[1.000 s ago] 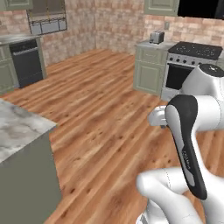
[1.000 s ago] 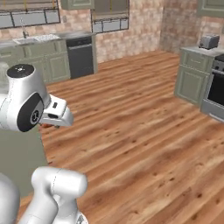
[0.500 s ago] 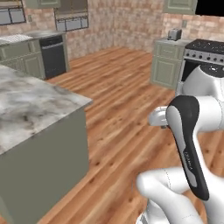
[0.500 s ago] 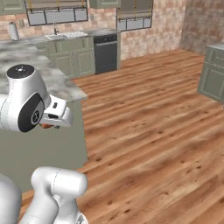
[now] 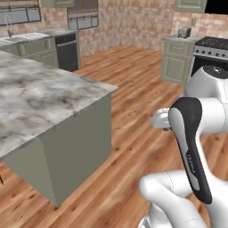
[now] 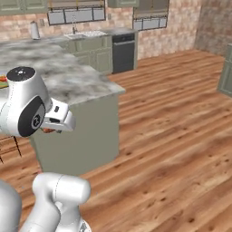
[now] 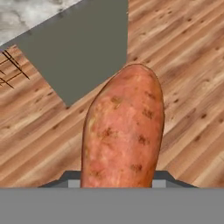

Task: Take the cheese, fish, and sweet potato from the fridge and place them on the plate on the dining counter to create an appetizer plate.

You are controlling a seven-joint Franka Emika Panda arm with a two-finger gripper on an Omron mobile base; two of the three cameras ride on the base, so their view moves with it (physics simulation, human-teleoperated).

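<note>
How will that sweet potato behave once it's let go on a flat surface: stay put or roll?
Probably rolls: the sweet potato in the gripper is a rounded oval with tapered ends and no flat face. It looks solid and stiff, so it likely won't sag or deform. Its skin looks matte and speckled, so probably not slippery.

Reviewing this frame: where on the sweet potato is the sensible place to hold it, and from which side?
Across its thick middle, from the side, fingers closing on the short width. The sweet potato is a long oval with tapered ends that would slip. Here the tool is already shut on its near end, the length pointing along the hand toward the dining counter.
</note>
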